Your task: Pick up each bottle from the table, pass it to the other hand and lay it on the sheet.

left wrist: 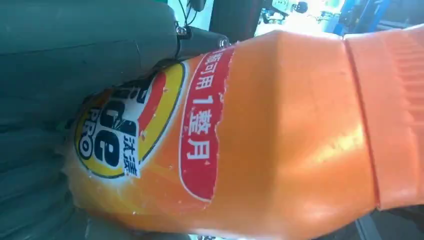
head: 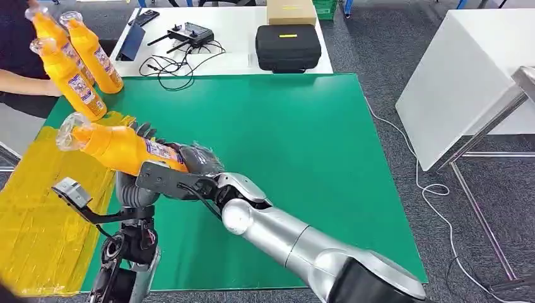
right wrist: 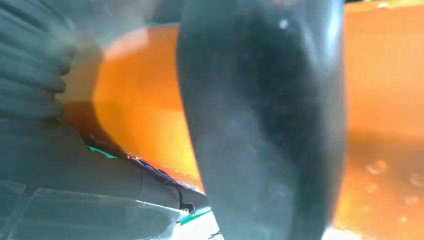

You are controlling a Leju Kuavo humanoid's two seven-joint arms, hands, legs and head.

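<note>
Bottle (head: pixel 117 148) gripped by both hands, R hand (head: pixel 200 161) & L hand (head: pixel 146 134); long axis lies left-right, cap left over sheet (head: pixel 38 208).

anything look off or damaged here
The orange bottle both hands grip has a red label whose edge looks ragged and chipped. A person at the table's far left corner is beside three more bottles standing on the table. Nothing spilled.

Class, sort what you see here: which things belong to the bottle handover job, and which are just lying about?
Job: orange bottle held in both hands, right hand, left hand, yellow sheet, three bottles standing on the table by a person.

Lying about: black case, controller, cardboard box.
</note>
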